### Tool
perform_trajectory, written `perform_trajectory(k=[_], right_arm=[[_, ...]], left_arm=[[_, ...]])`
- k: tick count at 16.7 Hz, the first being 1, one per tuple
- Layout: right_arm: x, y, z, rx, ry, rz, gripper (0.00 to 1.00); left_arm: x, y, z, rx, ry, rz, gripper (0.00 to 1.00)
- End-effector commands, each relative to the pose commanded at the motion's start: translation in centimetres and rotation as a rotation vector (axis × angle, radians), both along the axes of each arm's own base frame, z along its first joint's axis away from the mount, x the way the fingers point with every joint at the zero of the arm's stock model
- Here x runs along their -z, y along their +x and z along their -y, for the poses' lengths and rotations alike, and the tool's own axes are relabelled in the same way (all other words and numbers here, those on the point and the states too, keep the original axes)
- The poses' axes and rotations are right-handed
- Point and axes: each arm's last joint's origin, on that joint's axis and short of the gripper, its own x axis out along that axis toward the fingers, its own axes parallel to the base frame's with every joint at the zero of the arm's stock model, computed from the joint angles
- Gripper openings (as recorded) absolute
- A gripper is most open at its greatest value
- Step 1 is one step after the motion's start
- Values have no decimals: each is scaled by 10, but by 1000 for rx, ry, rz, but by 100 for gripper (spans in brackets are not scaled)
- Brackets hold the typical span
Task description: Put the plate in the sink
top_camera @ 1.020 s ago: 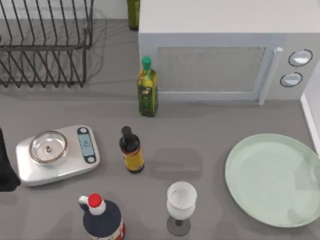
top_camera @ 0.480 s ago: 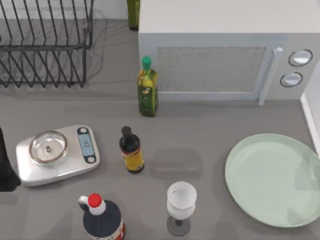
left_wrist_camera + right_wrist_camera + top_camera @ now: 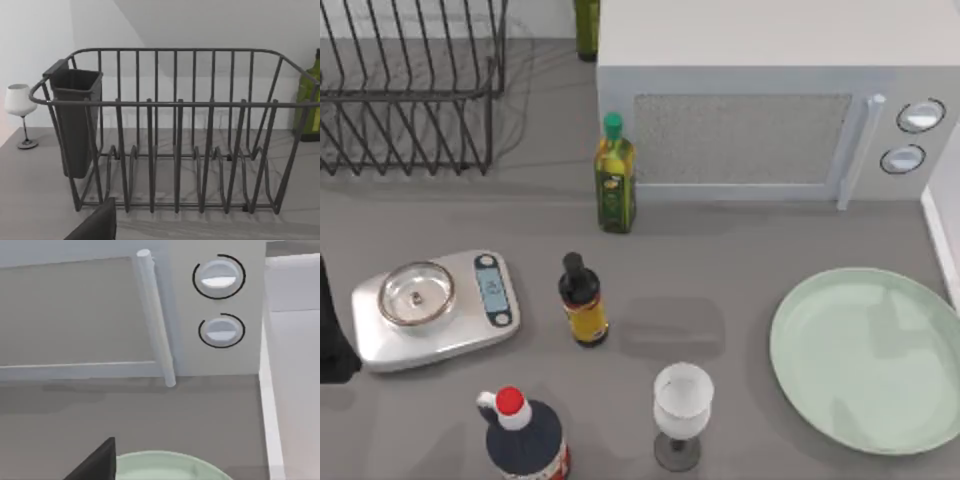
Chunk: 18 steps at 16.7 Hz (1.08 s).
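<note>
Nearest the lower edge of the top view stand the red-capped bottle (image 3: pixel 523 436) and the wine glass (image 3: pixel 680 414), and just right of them, at lower right, lies the plate (image 3: pixel 868 358) flat on the grey table (image 3: pixel 720 260). Its right rim runs to the frame's edge, close beside the pale raised edge (image 3: pixel 941 240) at far right. We judge that edge is the sink's border, though the basin itself cannot be made out.

The main risk we see is the grasp: the plate is wide, shallow and lies flush on the table, so a gripper coming in low could push it instead of catching the rim, and a sideways shove to the left could topple the glass. Held by one edge alone, it may tilt and slip.

The plate is pale mint green, round, with a low raised rim and a smooth bare inside. In the right wrist view its far rim (image 3: pixel 165 466) sits at the bottom of the frame, with a dark gripper part (image 3: pixel 97 461) beside it. Whether our right gripper is wide or narrow we cannot tell; nor the left's, whose arm (image 3: pixel 332 330) sits at middle left.

Farther back stand the scale (image 3: pixel 435 308), three bottles, the microwave (image 3: pixel 770 120) and the dish rack (image 3: pixel 410 90).
</note>
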Motion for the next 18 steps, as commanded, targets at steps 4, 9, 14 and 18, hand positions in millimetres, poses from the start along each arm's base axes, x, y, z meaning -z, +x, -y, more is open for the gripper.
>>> perform_trajectory(k=[4, 9, 14, 18], right_arm=[[-27, 43, -32, -59, 32, -350, 100], [-22, 107, -97, -66, -28, -786, 100], [13, 144, -160, -20, -145, -1081, 100], [29, 152, -183, 5, -196, -1168, 100]], left_arm=[[0, 0, 0, 0, 0, 0, 100], [0, 0, 0, 0, 0, 0, 100], [0, 0, 0, 0, 0, 0, 100], [0, 0, 0, 0, 0, 0, 100]])
